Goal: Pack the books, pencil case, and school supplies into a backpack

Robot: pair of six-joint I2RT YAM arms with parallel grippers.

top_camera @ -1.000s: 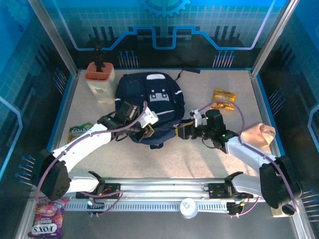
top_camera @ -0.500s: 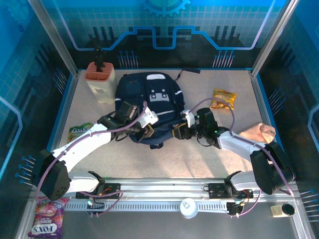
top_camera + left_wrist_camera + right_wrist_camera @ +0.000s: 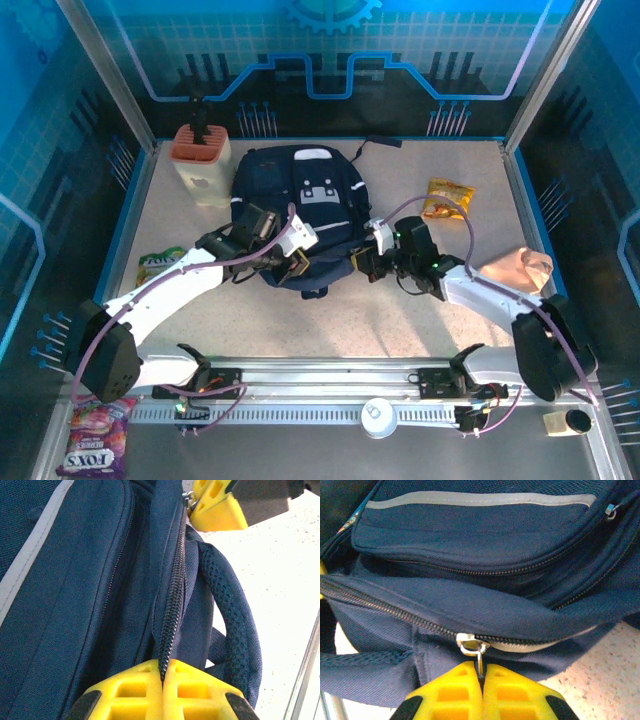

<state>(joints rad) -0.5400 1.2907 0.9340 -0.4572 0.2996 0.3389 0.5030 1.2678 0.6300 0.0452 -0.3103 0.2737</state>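
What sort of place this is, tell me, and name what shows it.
Probably a robot test or data-collection cell: a speckled table walled by aluminium posts and blue panels, a left arm and right arm bolted to a rail at its near edge, and a backpack as a prop.

My worktop [image 3: 400, 320] is speckled beige. On it lie the backpack [image 3: 300, 200] mid-table, a holder [image 3: 202, 165] far left, a yellow packet [image 3: 447, 197] far right, a green packet [image 3: 158, 265] left and a peach bag [image 3: 515, 268] right.
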